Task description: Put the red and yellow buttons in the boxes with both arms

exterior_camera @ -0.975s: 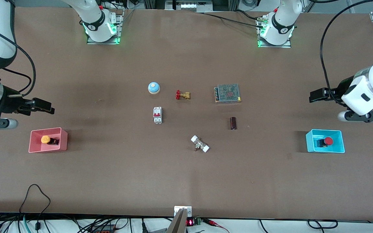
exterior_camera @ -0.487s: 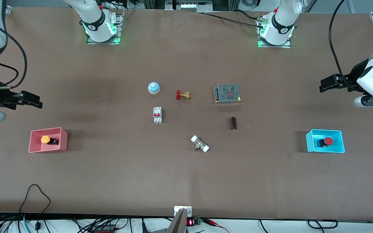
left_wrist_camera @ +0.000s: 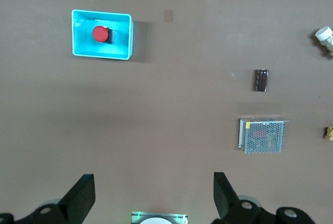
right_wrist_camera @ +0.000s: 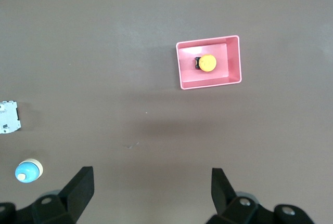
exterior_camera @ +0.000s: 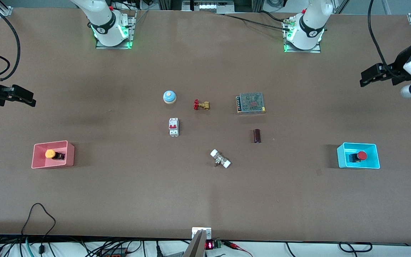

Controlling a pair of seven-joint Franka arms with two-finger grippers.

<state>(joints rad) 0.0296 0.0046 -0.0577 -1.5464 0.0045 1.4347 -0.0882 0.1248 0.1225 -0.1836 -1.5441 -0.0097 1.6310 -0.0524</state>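
Two buttons: we count one yellow button (exterior_camera: 50,154) in the pink box (exterior_camera: 70,155) and one red button (exterior_camera: 361,155) in the cyan box (exterior_camera: 341,155). Our left gripper (exterior_camera: 369,76) and right gripper (exterior_camera: 24,98) hang wide open, empty, above bare table.

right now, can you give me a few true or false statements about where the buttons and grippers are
1. The yellow button lies in the pink box. True.
2. The red button sits on the bare table. False: it is in the cyan box.
3. The left gripper is shut on a button. False: it is open and holds nothing.
4. The right gripper is open. True.
5. The blue bell is in a box. False: it stands on the table.
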